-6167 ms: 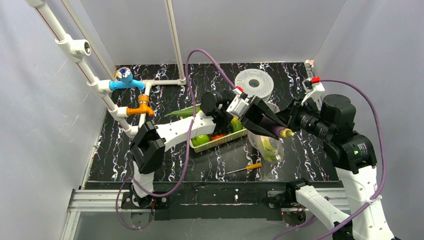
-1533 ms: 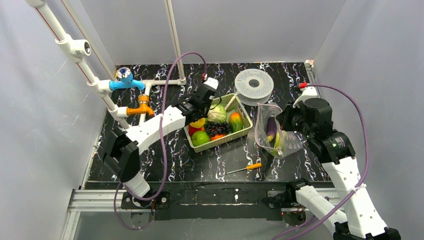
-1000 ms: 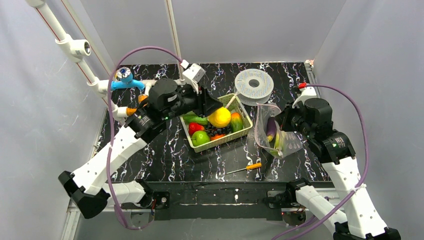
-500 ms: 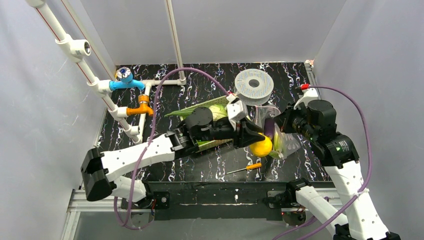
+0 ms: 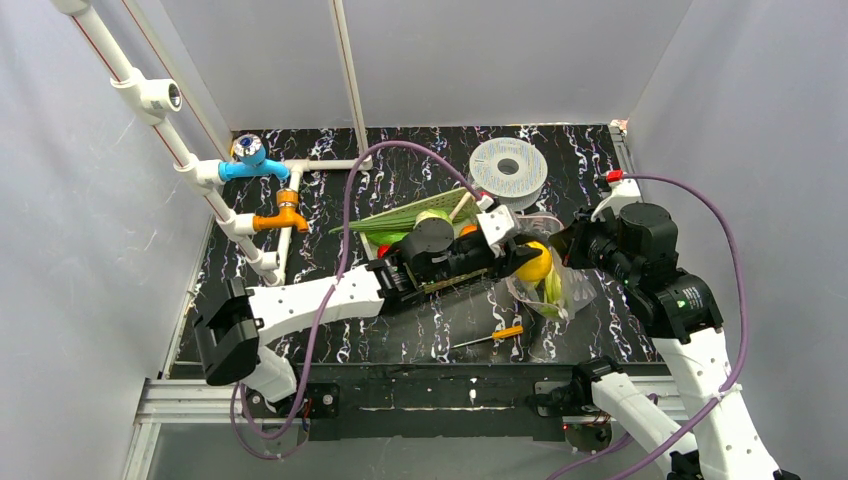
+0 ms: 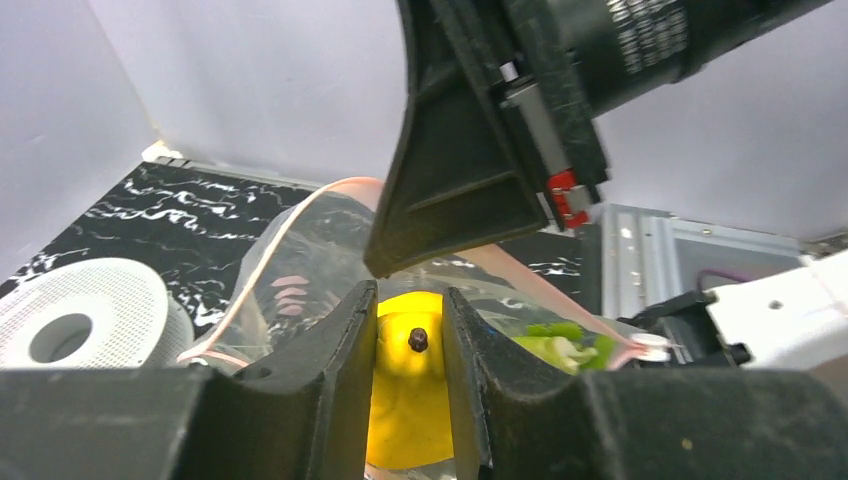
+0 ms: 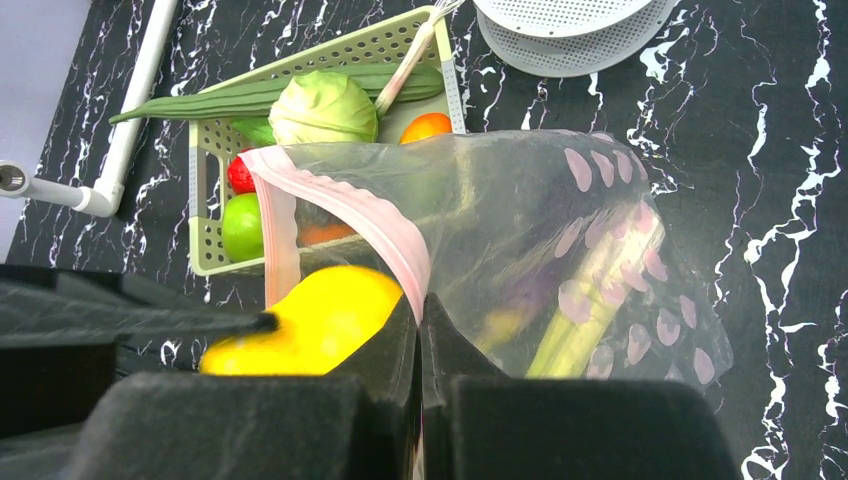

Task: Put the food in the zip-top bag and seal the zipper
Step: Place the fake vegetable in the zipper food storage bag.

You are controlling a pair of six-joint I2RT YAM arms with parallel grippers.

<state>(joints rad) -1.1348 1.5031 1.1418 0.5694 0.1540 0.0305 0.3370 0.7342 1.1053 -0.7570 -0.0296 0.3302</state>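
While the left gripper [image 6: 412,305] clamps the yellow pear [image 6: 408,410] at the mouth of the zip-top bag [image 7: 540,220], the right gripper [image 7: 421,318] pinches the zipper [image 7: 345,205] edge; the basket [image 7: 203,215] sits just beside at nine o'clock.

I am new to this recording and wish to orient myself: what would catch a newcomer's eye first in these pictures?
First, the bright yellow pear, held by the left claw at the mouth of the clear zip-top bag, right of the table's centre. Next, the right claw pinching the bag's pink zipper, and the pale-green basket of vegetables beside the bag.
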